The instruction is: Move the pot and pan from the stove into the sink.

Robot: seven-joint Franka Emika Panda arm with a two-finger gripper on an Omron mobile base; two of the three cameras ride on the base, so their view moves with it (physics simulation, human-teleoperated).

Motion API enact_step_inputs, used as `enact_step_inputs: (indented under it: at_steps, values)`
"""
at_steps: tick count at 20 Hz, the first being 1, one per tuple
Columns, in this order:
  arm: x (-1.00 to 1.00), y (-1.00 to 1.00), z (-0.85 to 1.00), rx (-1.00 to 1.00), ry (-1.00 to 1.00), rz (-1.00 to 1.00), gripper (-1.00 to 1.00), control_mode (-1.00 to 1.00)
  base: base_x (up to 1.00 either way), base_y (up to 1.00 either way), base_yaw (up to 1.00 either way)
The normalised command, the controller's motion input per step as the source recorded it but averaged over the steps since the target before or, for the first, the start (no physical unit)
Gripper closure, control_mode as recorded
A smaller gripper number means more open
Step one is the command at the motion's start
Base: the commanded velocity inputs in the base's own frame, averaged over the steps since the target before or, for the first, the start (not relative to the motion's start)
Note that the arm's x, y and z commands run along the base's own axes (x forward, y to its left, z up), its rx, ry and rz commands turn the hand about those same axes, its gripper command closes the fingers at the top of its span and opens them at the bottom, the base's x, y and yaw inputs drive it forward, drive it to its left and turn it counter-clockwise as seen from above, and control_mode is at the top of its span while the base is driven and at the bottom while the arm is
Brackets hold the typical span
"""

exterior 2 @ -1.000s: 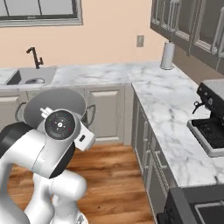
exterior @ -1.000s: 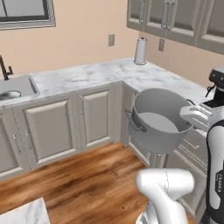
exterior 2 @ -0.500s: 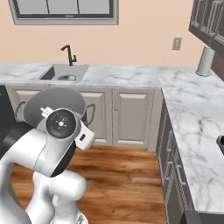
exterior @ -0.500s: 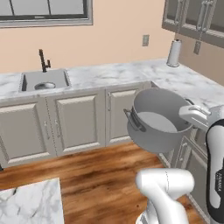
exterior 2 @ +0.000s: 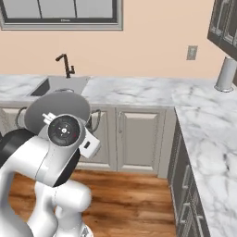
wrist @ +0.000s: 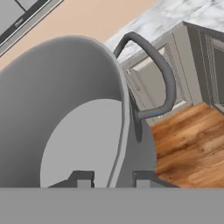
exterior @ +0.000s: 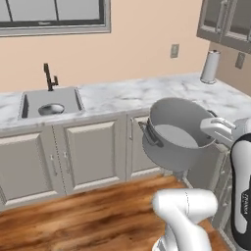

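The marble counter (exterior: 147, 95) ran along the peach wall under the window, with the sink (exterior: 49, 103) recessed toward its left end and the black faucet (exterior: 48, 77) standing behind the basin. In front of the cabinet doors, well apart from the sink and out over the wood floor, the pot (exterior: 174, 135) hung in the air, tilted so its open mouth faced up and toward the camera — empty inside. The gripper (wrist: 109, 177) was clamped on the pot's rim, one fingertip inside the wall and one outside, just beside a loop handle (wrist: 153, 74). The step in hand looked like the carry of the pot toward the sink. The next move would call for bringing it over the basin, clear of the faucet, and lowering it level before letting go — the pan was already in the sink
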Motion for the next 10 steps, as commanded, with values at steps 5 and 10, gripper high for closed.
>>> enact_step_inputs:
  at_steps: [5, 10]
  values:
    - [0.0, 0.0, 0.0, 0.0, 0.0, 0.0, 1.0, 1.0, 1.0, 0.26, 0.0]
    - [0.0, 0.0, 0.0, 0.0, 0.0, 0.0, 1.0, 1.0, 0.98, 0.26, 0.0]
